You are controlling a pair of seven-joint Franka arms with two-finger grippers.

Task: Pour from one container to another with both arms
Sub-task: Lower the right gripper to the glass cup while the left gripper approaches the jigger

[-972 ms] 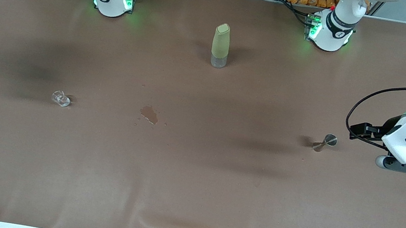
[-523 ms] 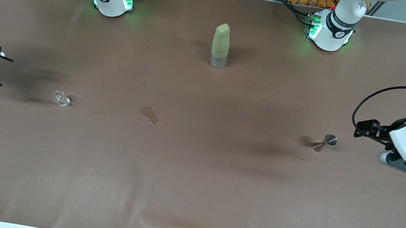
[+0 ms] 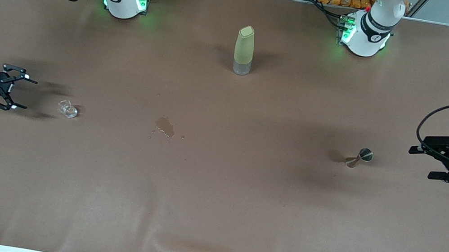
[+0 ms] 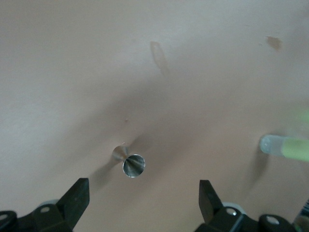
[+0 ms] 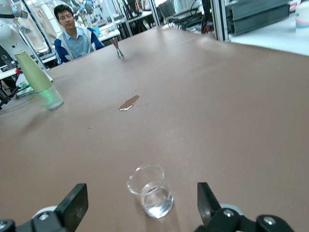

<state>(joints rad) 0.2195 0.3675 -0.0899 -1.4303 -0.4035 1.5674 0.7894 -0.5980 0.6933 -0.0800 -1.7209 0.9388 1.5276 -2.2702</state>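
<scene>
On the table [image 3: 209, 215], the jigger [image 3: 359, 157] stands upright.

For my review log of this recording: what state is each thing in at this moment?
Tiny clear glass cup: upright on the table, a little clear liquid inside, not held.
Small silvery hourglass-shaped metal jigger: upright, not held.
Tall olive-green bottle with clear base: upright, untouched.
Brown spill: on the table.
Left hand: open, empty.
Right hand: open, empty.

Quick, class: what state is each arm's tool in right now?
Left tool: open, empty, beside the small silvery metal jigger.
Right tool: open, empty, beside the tiny clear glass cup.
</scene>
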